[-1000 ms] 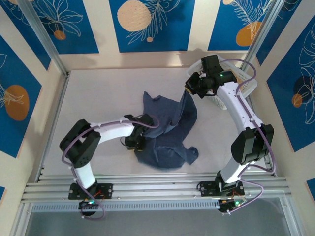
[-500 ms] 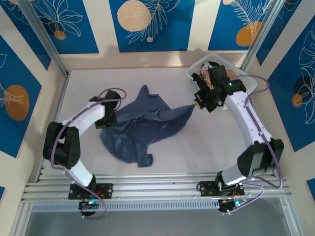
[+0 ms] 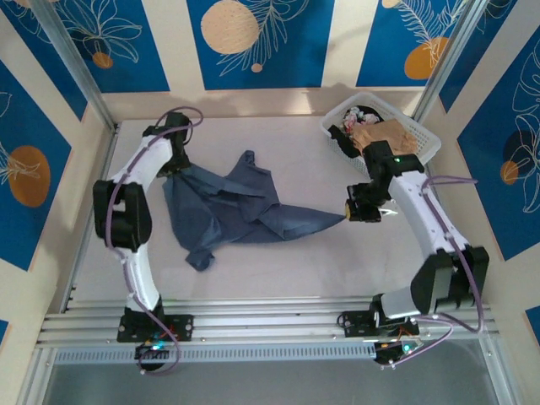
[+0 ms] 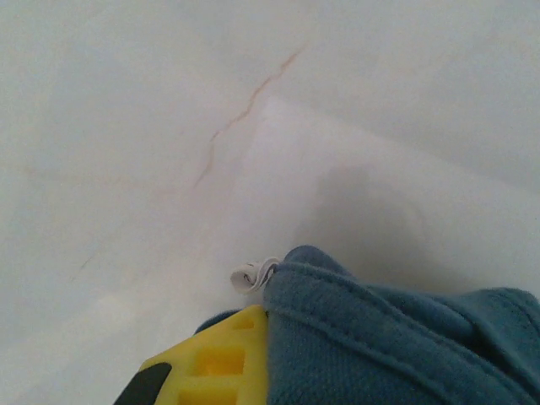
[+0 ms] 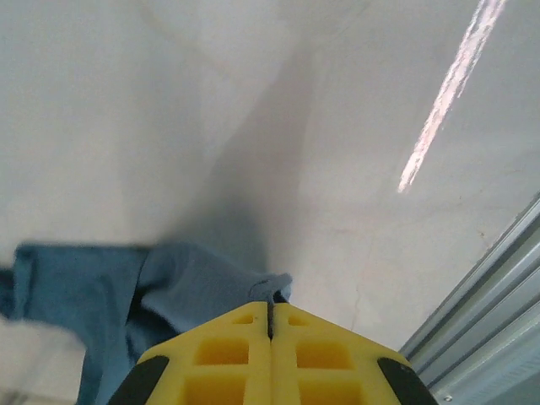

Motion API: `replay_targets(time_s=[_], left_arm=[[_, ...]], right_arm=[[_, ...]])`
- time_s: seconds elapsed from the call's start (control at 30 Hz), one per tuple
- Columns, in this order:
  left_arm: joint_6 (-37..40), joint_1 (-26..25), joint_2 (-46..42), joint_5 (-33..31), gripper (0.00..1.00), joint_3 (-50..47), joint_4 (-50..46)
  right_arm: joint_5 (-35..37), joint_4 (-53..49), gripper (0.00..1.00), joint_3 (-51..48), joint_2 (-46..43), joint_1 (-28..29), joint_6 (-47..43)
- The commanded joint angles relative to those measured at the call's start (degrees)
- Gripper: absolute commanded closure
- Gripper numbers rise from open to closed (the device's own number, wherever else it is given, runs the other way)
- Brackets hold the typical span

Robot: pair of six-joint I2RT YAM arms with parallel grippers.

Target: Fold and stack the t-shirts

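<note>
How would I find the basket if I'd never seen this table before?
Look at the pale table and go to its far right corner. The white lattice basket sits there with tan fabric bundled inside. It is the one stiff white thing full of holes, unlike the soft slate-blue t-shirt spread out in the middle.

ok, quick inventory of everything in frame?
t-shirt: one, slate blue, crumpled mid-table, stretched between the two arms
basket: one, white lattice, far right corner of the table
clothes: count unclear, tan on top, inside the basket
table: one, pale grey-white
rails: silver, along the near edge
wall panels: blue with cream and orange prints, around the table
left fingers: yellow, shut on the t-shirt's far left edge
right fingers: yellow, shut on the t-shirt's right tip
</note>
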Motion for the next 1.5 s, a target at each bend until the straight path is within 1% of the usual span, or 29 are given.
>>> replay_targets(time_s=[0.0,0.03,0.1,0.13,0.17,0.2,0.23,0.27,0.3,0.33,0.37,0.4,0.43,0.47,0.53,0.6,0.67,0.73,0.8,0.87,0.93,1.0,1.1,1.17,1.23,1.33,1.37,1.43,1.47], left_arm=[[1.2,1.6,7.0,-1.8,1.00,10.3,-4.8],[1.2,2.0,8.9,-1.3,1.00,12.9,-5.4],[2.3,3.0,11.6,2.1,1.00,16.5,-5.4],[2.8,3.1,11.7,3.5,1.00,16.9,-4.6],[3.3,3.1,11.1,4.5,0.97,16.3,-3.7],[3.4,3.0,10.1,5.6,0.83,15.5,-3.4],[3.2,3.0,8.6,7.3,0.58,14.1,-3.3],[2.4,2.9,6.9,8.8,0.37,12.5,-3.8],[1.7,2.9,5.2,9.7,0.29,10.7,-4.6],[0.6,2.8,2.6,10.5,0.26,7.6,-5.2],[-0.7,2.8,-0.7,11.3,0.25,3.0,-5.1],[-1.9,2.9,-3.6,12.3,0.25,-1.5,-4.4],[-3.1,3.1,-7.2,13.7,0.26,-7.2,-3.4],[-4.5,3.3,-10.5,15.3,0.27,-12.6,-2.8],[-6.4,4.1,-15.4,18.5,0.31,-21.5,-1.6],[-8.0,4.4,-19.0,22.9,0.35,-29.2,1.5],[-9.9,4.4,-20.0,26.9,0.35,-34.7,4.1],[-11.5,4.4,-19.4,28.5,0.34,-37.7,6.4],[-12.2,4.4,-17.9,28.5,0.34,-39.1,8.6],[-11.8,4.4,-15.4,27.9,0.36,-39.4,10.2],[-11.3,4.4,-13.2,26.8,0.42,-39.2,10.7],[-11.0,4.4,-11.9,25.9,0.51,-39.3,11.9],[-11.5,4.4,-11.5,24.6,0.68,-39.4,13.5],[-11.9,4.4,-12.2,24.0,0.75,-39.3,14.2],[-12.0,4.4,-12.5,23.6,0.83,-38.8,14.4],[-11.8,4.4,-13.1,22.3,0.98,-37.6,13.3],[-11.6,4.4,-13.6,21.6,1.00,-37.2,12.5],[-11.2,4.4,-15.3,20.4,1.00,-36.8,11.3],[-10.9,4.4,-16.5,19.8,1.00,-36.6,10.8]], right_arm=[[-0.4,-2.9,1.00,-4.9,2.3,-2.7,4.2],[-0.3,-2.2,1.00,-6.8,2.6,-3.4,4.1],[-1.0,-0.3,1.00,-11.2,2.9,-5.2,3.1],[-1.5,0.4,1.00,-13.1,3.1,-5.9,2.5],[-2.2,1.3,1.00,-14.7,3.1,-6.5,1.6],[-3.0,2.2,1.00,-16.1,3.2,-6.9,0.7],[-3.8,3.0,1.00,-17.2,3.4,-7.3,-0.5],[-4.4,3.7,0.95,-18.1,3.5,-7.6,-2.0],[-4.8,4.1,0.88,-18.6,3.5,-7.6,-3.2],[-4.5,3.6,0.75,-18.9,3.3,-7.7,-4.3],[-3.8,2.9,0.64,-18.7,2.9,-7.7,-5.3],[-3.0,2.4,0.55,-18.5,2.2,-7.7,-6.1],[-1.7,1.5,0.48,-17.9,1.2,-7.6,-7.4],[-0.2,1.1,0.44,-17.0,0.0,-7.3,-9.1],[2.0,2.5,0.42,-14.5,-2.1,-6.2,-15.3],[1.8,6.8,0.41,-12.0,-2.9,-3.8,-24.5],[-1.1,14.5,0.38,-10.6,-2.6,1.4,-34.4],[-3.4,22.0,0.34,-9.8,-0.8,7.5,-42.6],[-1.8,22.8,0.34,-6.3,4.2,13.5,-48.2],[1.2,21.1,0.34,-1.1,11.4,18.5,-52.4],[3.3,20.8,0.34,3.1,16.8,21.9,-55.4],[5.6,21.6,0.34,6.2,21.3,24.3,-57.8],[9.4,21.4,0.38,9.6,27.2,25.2,-59.2],[13.9,20.0,0.39,12.1,30.6,25.2,-60.3],[17.7,18.7,0.38,14.3,32.5,25.3,-62.0],[20.0,19.0,0.39,16.5,34.3,26.0,-66.6],[20.7,18.6,0.39,17.6,35.4,26.3,-68.0],[21.3,18.1,0.41,19.4,37.6,26.7,-69.5],[21.4,18.0,0.47,20.2,38.7,26.5,-69.4]])
